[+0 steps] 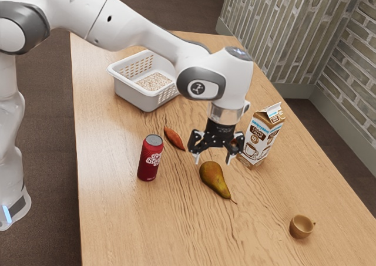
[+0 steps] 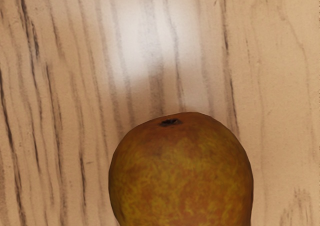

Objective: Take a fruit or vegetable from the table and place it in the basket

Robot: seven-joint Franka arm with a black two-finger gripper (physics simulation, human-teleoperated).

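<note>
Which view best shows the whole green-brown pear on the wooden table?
The exterior view: the pear is seen there in full, both ends in sight, near the open black gripper. The wrist view shows its rounded end close up, the rest cut off.

Exterior view — bright, even light | soft, faint shadows | wrist view — whitish glare on tabletop [image 2: 145, 41]

The white arm [image 1: 130, 26] has a black pincer [image 1: 212, 158]

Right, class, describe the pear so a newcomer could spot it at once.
On the wooden table, find the open black gripper. Just beneath lies the pear: brownish green, stemmed, much plumper than the slim reddish vegetable nearby.
</note>
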